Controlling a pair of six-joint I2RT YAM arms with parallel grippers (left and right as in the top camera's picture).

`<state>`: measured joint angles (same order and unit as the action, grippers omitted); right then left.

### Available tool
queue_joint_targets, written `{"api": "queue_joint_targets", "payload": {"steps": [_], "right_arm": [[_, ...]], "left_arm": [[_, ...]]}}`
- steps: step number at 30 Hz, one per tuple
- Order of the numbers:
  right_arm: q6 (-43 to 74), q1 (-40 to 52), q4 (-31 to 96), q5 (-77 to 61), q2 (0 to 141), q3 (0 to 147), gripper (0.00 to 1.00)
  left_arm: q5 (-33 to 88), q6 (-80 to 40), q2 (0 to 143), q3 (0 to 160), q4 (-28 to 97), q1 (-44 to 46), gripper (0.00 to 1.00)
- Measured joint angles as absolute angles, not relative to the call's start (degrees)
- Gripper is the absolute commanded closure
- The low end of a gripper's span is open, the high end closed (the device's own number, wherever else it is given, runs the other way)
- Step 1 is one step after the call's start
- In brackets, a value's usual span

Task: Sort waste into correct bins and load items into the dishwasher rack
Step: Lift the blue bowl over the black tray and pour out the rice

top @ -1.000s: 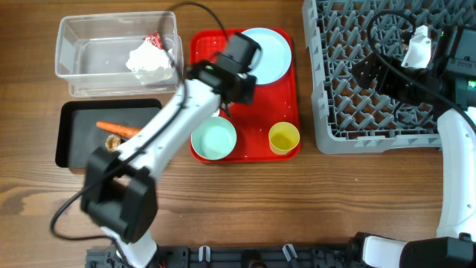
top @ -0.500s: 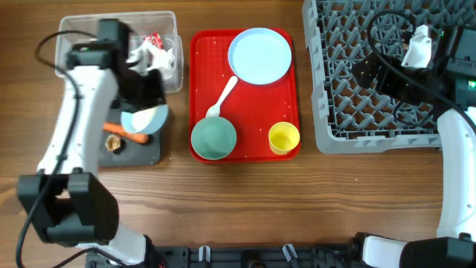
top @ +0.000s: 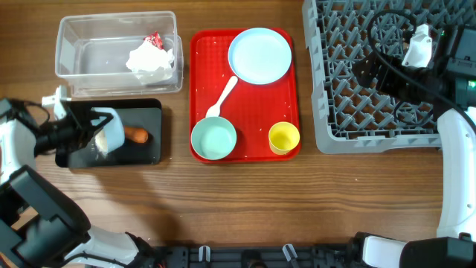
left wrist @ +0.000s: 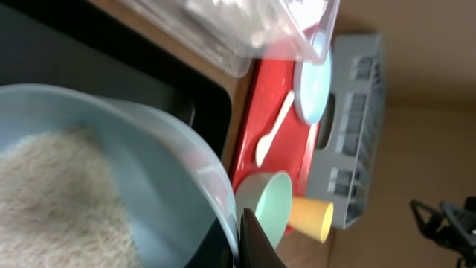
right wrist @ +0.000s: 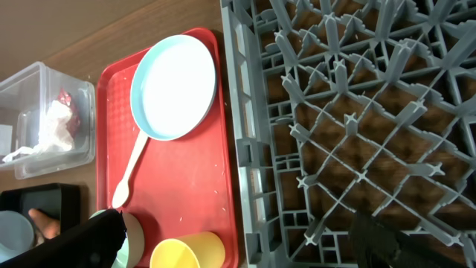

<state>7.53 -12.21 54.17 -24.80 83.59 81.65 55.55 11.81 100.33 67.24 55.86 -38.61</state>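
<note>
Gripping the bowl (top: 109,131) by its rim, the left tool (top: 94,135) holds it tilted over the black tray (top: 152,149) at the tabletop's left edge. It looks light, stiff and slippery, and the right tool (top: 370,71) gapes open.

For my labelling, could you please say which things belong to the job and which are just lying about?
Job: rice bowl, carrot, napkins, red wrapper, clear tub, black tray, plate, spoon, mint bowl, yellow cup, rack.
Lying about: red serving tray, wooden table.

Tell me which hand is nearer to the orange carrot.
Left. The left hand holds a bowl over the black tray, beside the carrot; the right hand hangs above the grey rack.
</note>
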Motion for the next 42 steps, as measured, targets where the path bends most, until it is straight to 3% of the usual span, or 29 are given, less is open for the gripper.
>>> {"api": "queue_joint_targets", "payload": {"steps": [4,17,42], "right_arm": [[7.53,-12.21,54.19,-24.80,83.59,81.65,0.00],[8.38,-12.21,54.85,-24.80,83.59,81.65,0.00],[8.84,-12.21,55.09,-24.80,83.59,81.65,0.00]], "left_arm": [[63.29,12.23,100.44,62.59,50.74,-42.37,0.96],[86.65,10.83,100.44,62.06,51.48,-47.99,0.96],[88.40,3.29,100.44,62.06,56.77,-50.00,0.96]]}}
